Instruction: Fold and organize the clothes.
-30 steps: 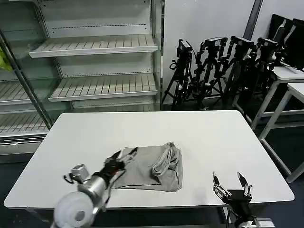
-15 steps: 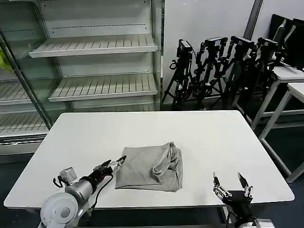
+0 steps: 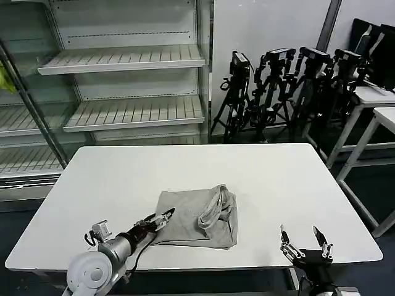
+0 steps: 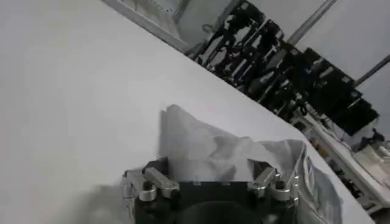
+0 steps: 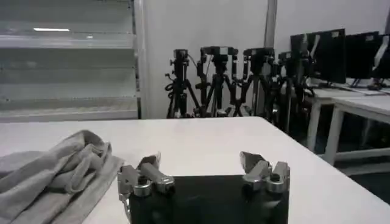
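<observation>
The clothes are one light grey T-shirt [image 3: 199, 217] lying folded in a rough square near the front middle of the white table [image 3: 185, 166], with bunched folds on its right side. My left gripper [image 3: 162, 218] lies low over the table at the shirt's left edge, open, its fingertips just over the cloth rim. In the left wrist view the shirt [image 4: 244, 152] spreads out just beyond the left gripper [image 4: 210, 173], which has nothing between its fingers. My right gripper [image 3: 305, 245] hovers open at the table's front right edge. The right wrist view has the right gripper [image 5: 201, 165] empty and the shirt [image 5: 55, 173] off to one side.
Empty white shelving [image 3: 123, 86] stands behind the table on the left. A row of black tripods [image 3: 290, 86] lines the back wall. White side tables [image 3: 376, 105] stand at the right. Bare tabletop surrounds the shirt.
My left gripper drew back leftward off the shirt's left edge, then came forward to it again. The shirt's left edge still lies flat. The right gripper barely shifted.
</observation>
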`<state>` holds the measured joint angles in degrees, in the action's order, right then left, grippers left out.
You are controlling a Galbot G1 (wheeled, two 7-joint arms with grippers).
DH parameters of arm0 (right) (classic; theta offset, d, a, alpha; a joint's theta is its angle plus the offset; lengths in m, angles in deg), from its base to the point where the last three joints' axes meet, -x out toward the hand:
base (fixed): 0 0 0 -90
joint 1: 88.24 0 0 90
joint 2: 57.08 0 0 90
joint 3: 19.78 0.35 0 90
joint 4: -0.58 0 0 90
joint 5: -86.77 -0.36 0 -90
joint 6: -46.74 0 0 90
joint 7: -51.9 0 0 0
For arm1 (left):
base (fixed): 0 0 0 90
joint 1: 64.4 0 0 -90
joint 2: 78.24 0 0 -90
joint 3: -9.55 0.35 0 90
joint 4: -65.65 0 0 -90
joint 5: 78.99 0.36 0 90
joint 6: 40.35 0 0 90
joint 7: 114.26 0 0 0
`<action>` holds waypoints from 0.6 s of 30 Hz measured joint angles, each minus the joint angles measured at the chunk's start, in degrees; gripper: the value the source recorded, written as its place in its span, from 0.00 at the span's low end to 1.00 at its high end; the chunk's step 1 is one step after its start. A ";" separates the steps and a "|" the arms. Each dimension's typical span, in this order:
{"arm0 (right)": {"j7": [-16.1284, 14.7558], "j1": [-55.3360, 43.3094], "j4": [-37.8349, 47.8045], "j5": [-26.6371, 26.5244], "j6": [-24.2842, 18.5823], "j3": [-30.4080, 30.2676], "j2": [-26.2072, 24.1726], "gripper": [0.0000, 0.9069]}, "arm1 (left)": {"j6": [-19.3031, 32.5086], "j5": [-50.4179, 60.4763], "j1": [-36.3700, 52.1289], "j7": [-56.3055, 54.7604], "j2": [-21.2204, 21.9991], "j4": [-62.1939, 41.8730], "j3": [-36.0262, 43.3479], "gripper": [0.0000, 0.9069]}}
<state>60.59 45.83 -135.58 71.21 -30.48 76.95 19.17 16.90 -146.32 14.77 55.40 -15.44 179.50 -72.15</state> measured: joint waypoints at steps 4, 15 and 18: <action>0.03 0.32 -0.34 0.25 0.00 -0.11 0.38 1.00 | 0.00 -0.65 0.76 -0.07 0.74 -0.73 0.47 1.00; 0.04 1.69 -1.59 0.69 0.01 0.30 1.27 1.00 | 0.48 -3.08 3.81 -1.12 3.26 -4.16 -0.02 1.00; 0.05 2.09 -2.04 0.89 0.02 0.31 1.58 1.00 | 0.51 -3.52 3.91 -1.34 3.97 -4.38 -0.03 1.00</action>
<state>60.64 47.91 -137.62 72.10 -30.46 77.26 20.76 17.40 -149.84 18.68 54.06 -11.46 175.11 -72.17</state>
